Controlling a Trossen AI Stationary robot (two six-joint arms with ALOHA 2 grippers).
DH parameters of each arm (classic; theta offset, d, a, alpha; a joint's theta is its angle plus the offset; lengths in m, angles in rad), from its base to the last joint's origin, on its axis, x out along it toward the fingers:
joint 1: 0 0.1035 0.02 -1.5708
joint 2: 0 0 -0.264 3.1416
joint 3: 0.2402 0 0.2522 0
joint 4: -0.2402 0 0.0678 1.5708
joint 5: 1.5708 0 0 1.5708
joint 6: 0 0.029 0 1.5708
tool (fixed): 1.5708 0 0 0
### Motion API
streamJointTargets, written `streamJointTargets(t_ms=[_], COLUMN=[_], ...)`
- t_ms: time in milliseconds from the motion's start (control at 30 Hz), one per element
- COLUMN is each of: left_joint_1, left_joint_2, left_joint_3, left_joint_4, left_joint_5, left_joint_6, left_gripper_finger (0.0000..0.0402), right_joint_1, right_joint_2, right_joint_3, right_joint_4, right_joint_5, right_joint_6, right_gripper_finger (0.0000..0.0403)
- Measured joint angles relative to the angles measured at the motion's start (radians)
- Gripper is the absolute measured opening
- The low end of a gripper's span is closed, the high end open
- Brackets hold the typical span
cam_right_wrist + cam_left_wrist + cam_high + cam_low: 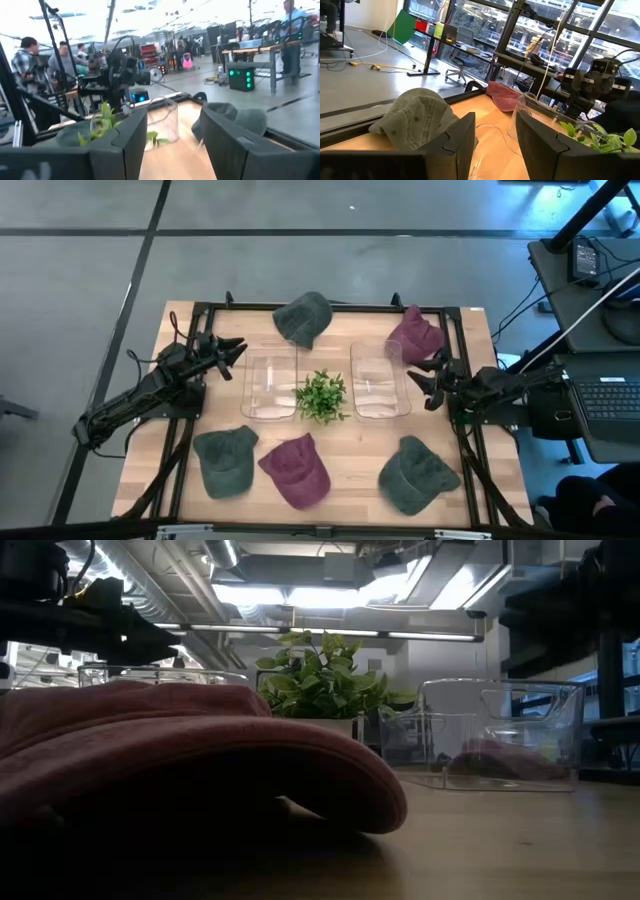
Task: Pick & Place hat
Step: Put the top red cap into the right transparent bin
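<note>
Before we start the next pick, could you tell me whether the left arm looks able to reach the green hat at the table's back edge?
Probably yes. The left pincer is open, and no object lies between it and the green hat; the clear bin sits off to the side.

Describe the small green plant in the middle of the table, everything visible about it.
The plant is a small leafy sprig cluster, bright green, standing upright in a pale pot seen in the low view. It sits mid-table between the two clear bins, the left bin and the right bin. Whether it touches them cannot be told. Neither pincer is on it.
</note>
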State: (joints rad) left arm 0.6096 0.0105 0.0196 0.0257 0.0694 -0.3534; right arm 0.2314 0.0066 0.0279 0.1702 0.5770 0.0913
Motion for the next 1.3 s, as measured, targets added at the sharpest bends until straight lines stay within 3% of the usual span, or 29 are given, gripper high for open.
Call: streamJointTargets(t_ms=[200,333,600,700,933,1067,1233,1300], left_joint_1=[0.0,0.0,0.0,0.0,0.0,0.0,0.0,0.0], left_joint_2=[0.0,0.0,0.0,0.0,0.0,0.0,0.0,0.0], left_joint_3=[0.0,0.0,0.0,0.0,0.0,0.0,0.0,0.0], left_joint_4=[0.0,0.0,0.0,0.0,0.0,0.0,0.0,0.0], left_joint_5=[0.011,0.011,0.011,0.01,0.01,0.01,0.01,0.01], left_joint_6=[0.0,0.0,0.0,0.0,-0.001,-0.002,-0.002,-0.003], left_gripper_finger=[0.0139,0.0139,0.0139,0.0139,0.0139,0.0139,0.0139,0.0139], right_joint_1=[0.0,-0.001,-0.066,-0.129,-0.369,-0.576,-0.851,-0.959], right_joint_2=[0.074,0.181,0.466,0.555,0.776,0.922,1.097,1.159], right_joint_3=[0.172,0.359,0.715,0.833,1.071,1.159,1.216,1.229], right_joint_4=[-0.051,-0.244,-0.596,-0.697,-0.97,-1.033,-1.043,-1.084], right_joint_5=[0.121,0.271,0.405,0.393,0.239,0.028,-0.316,-0.382], right_joint_6=[-0.092,0.026,0.31,0.402,0.557,0.553,0.447,0.401], right_gripper_finger=[0.0184,0.0184,0.0184,0.0184,0.0184,0.0184,0.0184,0.0184])
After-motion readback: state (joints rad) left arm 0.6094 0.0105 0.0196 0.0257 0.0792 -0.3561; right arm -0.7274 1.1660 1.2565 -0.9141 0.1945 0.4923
